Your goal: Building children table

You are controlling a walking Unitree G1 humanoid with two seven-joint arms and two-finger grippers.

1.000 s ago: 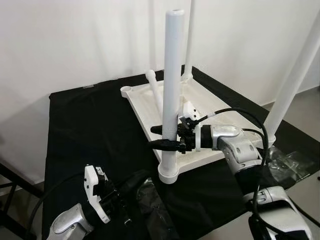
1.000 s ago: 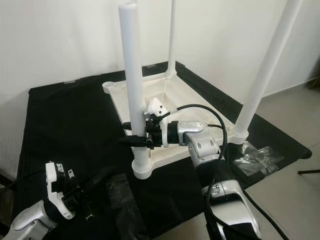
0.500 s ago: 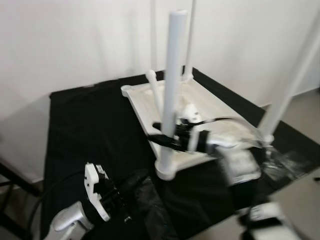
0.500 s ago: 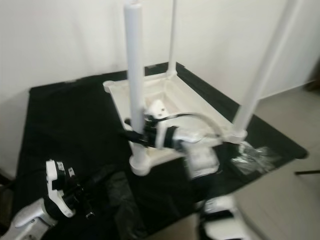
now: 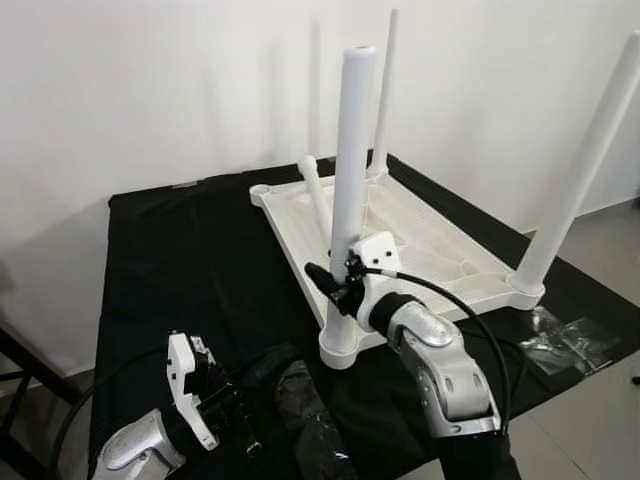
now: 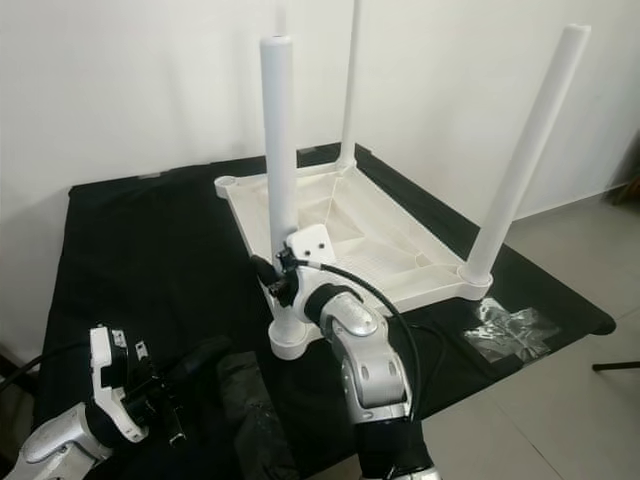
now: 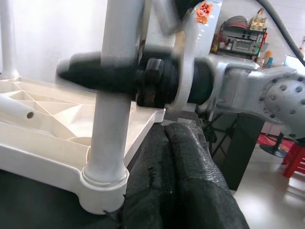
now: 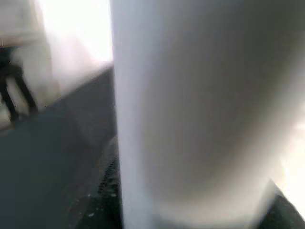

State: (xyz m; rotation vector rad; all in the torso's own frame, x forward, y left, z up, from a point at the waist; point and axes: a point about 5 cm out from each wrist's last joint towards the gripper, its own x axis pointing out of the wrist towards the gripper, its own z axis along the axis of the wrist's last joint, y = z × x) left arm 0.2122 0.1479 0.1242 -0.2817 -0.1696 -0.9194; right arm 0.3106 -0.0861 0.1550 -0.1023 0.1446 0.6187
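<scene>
So the white plastic children's table is lying upside down on a black cloth spread over a work table, underside ribs facing up. Three white round legs stand upright in its corner sockets: the nearest white leg at the front corner, a far thin-looking one at the back corner, and one over on the robot's right. A fourth white leg lies loose, leaning across the tray near the empty back-left socket.

The right gripper is on the nearest leg, low down, just above the socket. The silver right forearm comes up from the bottom of the frame and angles in toward the leg, wrist bent so the black fingers run sideways across the post (the left wrist view shows one finger lying right across the leg). Jaws look closed around it, leg pinched between them. Right wrist view is basically a blurry white post up close.

The left gripper sits low at the robot's left over the cloth, arm bent at the robot's side, pointing toward the base of that same leg. Can't tell how far its jaws are open.

A crumpled clear plastic bag lies on the cloth at the right edge.
</scene>
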